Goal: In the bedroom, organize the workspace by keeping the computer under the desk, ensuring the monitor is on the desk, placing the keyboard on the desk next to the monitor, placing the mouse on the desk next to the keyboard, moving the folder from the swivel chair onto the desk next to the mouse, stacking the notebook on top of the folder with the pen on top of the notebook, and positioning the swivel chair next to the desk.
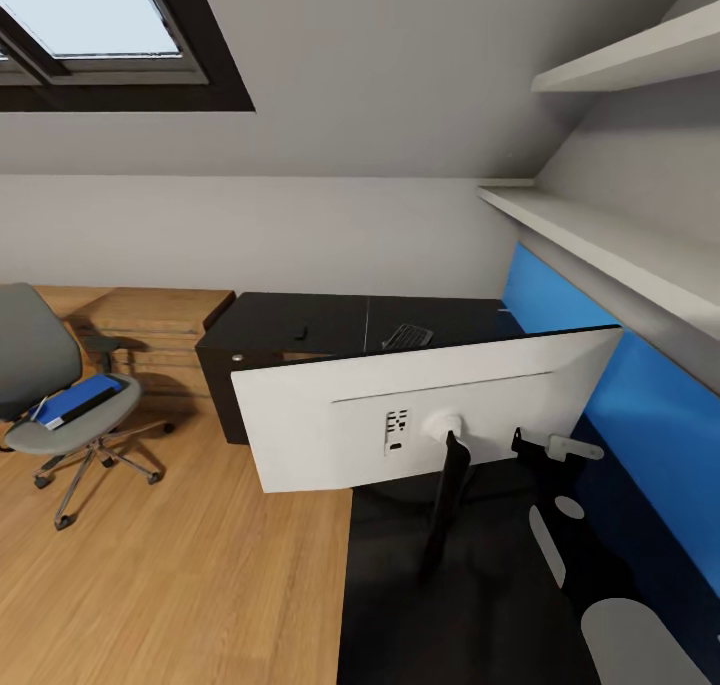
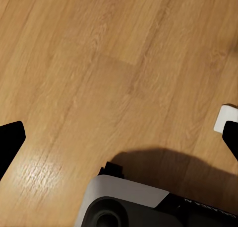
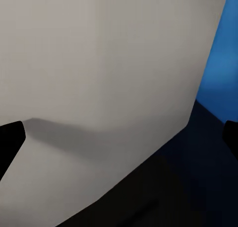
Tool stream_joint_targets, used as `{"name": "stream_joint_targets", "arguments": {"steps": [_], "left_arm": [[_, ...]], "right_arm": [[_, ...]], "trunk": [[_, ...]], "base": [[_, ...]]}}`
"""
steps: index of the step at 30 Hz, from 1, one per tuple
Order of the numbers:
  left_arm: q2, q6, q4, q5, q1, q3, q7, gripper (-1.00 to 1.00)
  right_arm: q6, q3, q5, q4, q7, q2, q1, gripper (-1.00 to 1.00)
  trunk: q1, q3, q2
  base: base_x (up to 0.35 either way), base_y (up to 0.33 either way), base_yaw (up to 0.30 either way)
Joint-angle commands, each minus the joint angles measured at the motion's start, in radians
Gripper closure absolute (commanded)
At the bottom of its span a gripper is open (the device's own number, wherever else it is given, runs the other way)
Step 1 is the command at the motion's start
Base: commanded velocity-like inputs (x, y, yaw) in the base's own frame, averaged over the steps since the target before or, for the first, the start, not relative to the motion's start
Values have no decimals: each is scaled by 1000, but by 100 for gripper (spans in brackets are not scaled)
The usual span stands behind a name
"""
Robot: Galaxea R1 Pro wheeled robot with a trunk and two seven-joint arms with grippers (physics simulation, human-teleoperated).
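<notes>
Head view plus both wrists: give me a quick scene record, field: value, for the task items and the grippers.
monitor: on the desk, white back toward the camera, tilted, on its slim black stand
desk: glossy black top, L-shaped
keyboard: on the desk beyond the monitor
folder: blue, lying on the swivel chair seat
swivel chair: on the wood floor, apart from the desk
left gripper: open, above bare wood floor
right gripper: open, close to the monitor's white back
computer, mouse, notebook, pen: cannot tell
</notes>
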State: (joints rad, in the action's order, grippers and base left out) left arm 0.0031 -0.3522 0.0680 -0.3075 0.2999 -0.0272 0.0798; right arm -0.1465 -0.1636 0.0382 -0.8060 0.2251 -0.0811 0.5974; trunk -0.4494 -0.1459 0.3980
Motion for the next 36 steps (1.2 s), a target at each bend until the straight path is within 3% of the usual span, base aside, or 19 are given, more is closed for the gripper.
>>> {"name": "stream_joint_targets", "arguments": {"steps": [1, 24, 36], "left_arm": [[0, -3, -1, -2, 1, -3, 3, -100], [0, -2, -1, -2, 1, -2, 3, -100], [0, -3, -1, -2, 1, -2, 3, -100]], "right_arm": [[-4, 1, 4, 1, 2, 0, 1, -100], [-4, 1, 3, 1, 2, 0, 1, -100], [-4, 1, 3, 1, 2, 0, 1, -100]], "trunk": [[-1, -2, 2], [-1, -2, 2], [-1, -2, 2]], "base": [[2, 0, 0], [23, 0, 0], [-232, 0, 0]]}}
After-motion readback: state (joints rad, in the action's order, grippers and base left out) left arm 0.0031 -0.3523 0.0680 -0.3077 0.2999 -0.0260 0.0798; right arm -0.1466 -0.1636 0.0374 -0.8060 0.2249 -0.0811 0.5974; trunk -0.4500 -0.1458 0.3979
